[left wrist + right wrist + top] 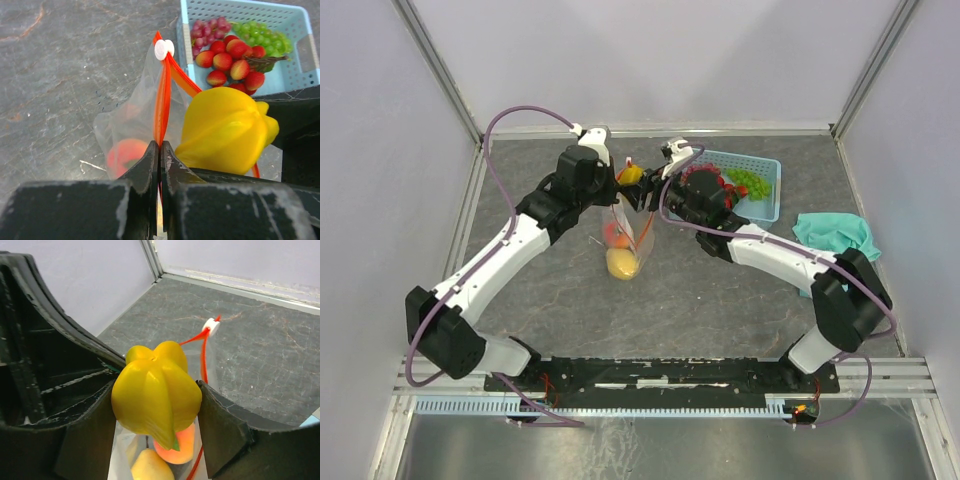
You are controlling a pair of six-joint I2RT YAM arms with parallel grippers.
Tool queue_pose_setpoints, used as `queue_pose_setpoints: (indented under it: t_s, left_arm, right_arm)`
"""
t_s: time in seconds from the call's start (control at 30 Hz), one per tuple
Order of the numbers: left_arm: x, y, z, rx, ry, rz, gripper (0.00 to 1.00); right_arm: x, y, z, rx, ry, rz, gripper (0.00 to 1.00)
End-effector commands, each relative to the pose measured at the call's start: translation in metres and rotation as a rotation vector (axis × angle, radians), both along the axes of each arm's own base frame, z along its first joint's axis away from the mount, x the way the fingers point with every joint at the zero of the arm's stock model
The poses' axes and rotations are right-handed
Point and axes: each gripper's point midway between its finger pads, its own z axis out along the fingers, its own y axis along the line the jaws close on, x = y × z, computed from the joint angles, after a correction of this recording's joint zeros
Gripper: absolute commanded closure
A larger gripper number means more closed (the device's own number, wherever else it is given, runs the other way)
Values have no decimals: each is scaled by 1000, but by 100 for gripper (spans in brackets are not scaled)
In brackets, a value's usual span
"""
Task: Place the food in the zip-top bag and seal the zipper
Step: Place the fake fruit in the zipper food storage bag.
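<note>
The clear zip-top bag [638,240] hangs upright at the table's middle with its mouth up. My left gripper [160,147] is shut on its red-orange zipper strip [162,100]; the white slider [163,48] sits at the strip's far end. A peach [182,447] and a yellow pear [150,467] lie inside the bag. My right gripper [155,400] is shut on a yellow ribbed fruit [155,390] and holds it right above the bag's open mouth, beside the left gripper [620,185]. The fruit also shows in the left wrist view [225,125].
The light-blue basket [765,195] stands behind the right gripper with purple grapes [207,30], green grapes [265,37] and red pieces [230,60]. A teal cloth [835,232] lies at the right. Walls close in the back and sides.
</note>
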Motion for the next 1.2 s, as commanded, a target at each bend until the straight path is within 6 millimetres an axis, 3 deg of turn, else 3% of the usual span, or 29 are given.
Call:
queue_pose_setpoints:
  t_s: [0.0, 0.2, 0.47, 0.67, 0.93, 1.17]
  left_arm:
    - [8, 7, 11, -41, 10, 106, 97]
    - [13, 11, -3, -30, 74, 147, 97]
    - [17, 25, -6, -60, 102, 201, 97]
    - [17, 29, -9, -78, 115, 207, 97]
    - [18, 31, -11, -86, 123, 213, 97]
    - [17, 32, -12, -86, 128, 213, 97]
  right_arm:
    - [9, 10, 29, 93, -102, -2, 51]
    - [24, 14, 11, 47, -145, -27, 48]
    - [37, 26, 2, 91, -143, -32, 45]
    - [42, 27, -4, 81, -139, -49, 34]
    - [34, 28, 6, 20, -146, -4, 17]
    - [29, 9, 23, -89, -130, -31, 17]
